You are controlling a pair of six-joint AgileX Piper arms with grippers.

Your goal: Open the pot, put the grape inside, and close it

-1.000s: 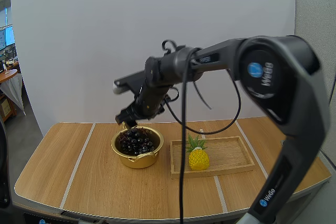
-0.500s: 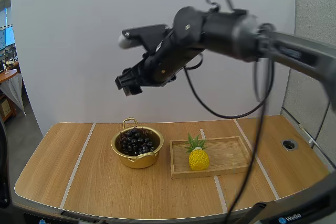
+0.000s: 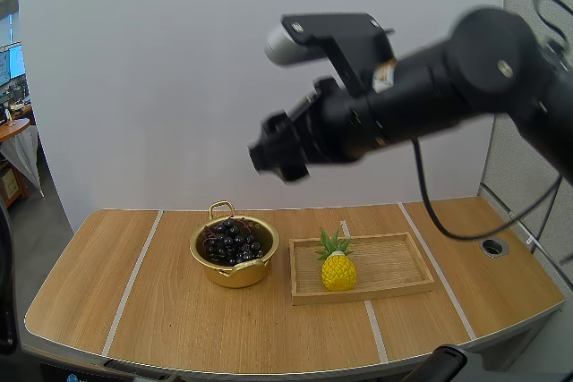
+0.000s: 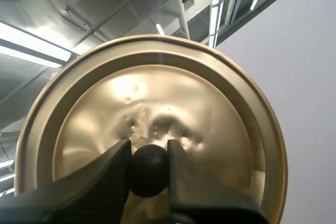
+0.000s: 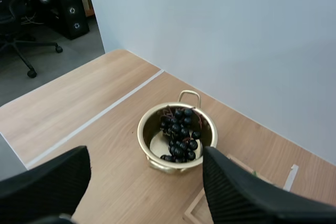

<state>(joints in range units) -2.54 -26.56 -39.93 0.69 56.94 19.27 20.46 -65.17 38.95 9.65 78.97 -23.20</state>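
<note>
My left gripper point(image 4: 149, 153) is clamped on the black knob point(image 4: 149, 170) of the lid point(image 4: 157, 87). My right gripper point(image 3: 273, 149) hangs high above the pot point(image 3: 235, 270), fingers apart and empty. The grapes point(image 3: 231, 241) lie in the open pot. The risks I see are the lid pivoting on that small knob, or seating crooked on grapes heaped near the rim.
</note>
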